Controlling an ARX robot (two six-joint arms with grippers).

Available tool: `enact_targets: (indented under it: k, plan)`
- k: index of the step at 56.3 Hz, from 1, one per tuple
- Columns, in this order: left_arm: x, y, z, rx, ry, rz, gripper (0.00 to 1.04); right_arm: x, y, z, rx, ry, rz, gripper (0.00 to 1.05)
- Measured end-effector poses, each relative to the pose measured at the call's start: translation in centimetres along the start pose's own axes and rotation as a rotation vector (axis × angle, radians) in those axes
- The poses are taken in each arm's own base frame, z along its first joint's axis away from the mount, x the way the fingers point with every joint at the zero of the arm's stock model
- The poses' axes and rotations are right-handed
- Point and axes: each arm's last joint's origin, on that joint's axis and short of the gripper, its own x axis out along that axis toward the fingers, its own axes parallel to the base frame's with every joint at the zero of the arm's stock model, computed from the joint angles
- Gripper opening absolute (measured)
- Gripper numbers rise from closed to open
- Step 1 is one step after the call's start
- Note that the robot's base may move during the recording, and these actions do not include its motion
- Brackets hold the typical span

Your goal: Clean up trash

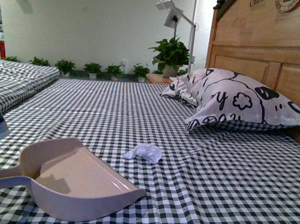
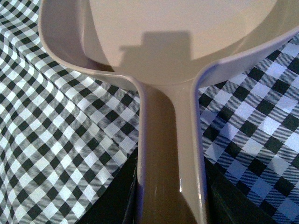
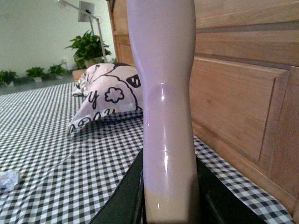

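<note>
trash (image 1: 144,152): likely light, soft tissue wad; pinch anywhere | left gripper (image 2: 170,200) clamps dustpan handle (image 2: 170,140) | right gripper (image 3: 168,200) clamps pale handle (image 3: 163,93)

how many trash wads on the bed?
1. A white wad on the sheet, between dustpan and pillow. More may hide behind the pillow.

Front camera looks low past my pinkish plastic dustpan (image 1: 74,182); left wrist camera hugs its handle (image 2: 170,154); right, behind a pale upright handle (image 3: 166,107), shares the black-and-white patterned pillow (image 3: 107,100).
</note>
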Motion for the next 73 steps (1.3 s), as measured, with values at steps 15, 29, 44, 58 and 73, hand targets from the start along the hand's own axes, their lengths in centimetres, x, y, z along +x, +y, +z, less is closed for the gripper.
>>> enact_targets:
  k: [15,29,44,58,73]
  plan:
    - [0.3,-0.3,-0.3,-0.01,0.016,-0.028,0.28,0.0,0.0,0.0,0.0,0.0,0.0,0.2]
    - [0.3,-0.3,-0.3,-0.008,0.015,-0.03,0.28,3.9,2.1,-0.5,-0.129,0.37,0.325,0.2]
    - [0.3,-0.3,-0.3,-0.007,0.013,-0.032,0.28,14.8,8.1,-6.0,-0.346,0.514,0.425,0.2]
    - [0.3,-0.3,-0.3,-0.006,0.012,-0.032,0.28,23.7,14.1,-10.9,-0.621,0.549,0.319,0.2]
    - [0.3,-0.3,-0.3,-0.006,0.012,-0.032,0.28,26.9,18.8,-12.9,-0.794,0.496,0.299,0.2]
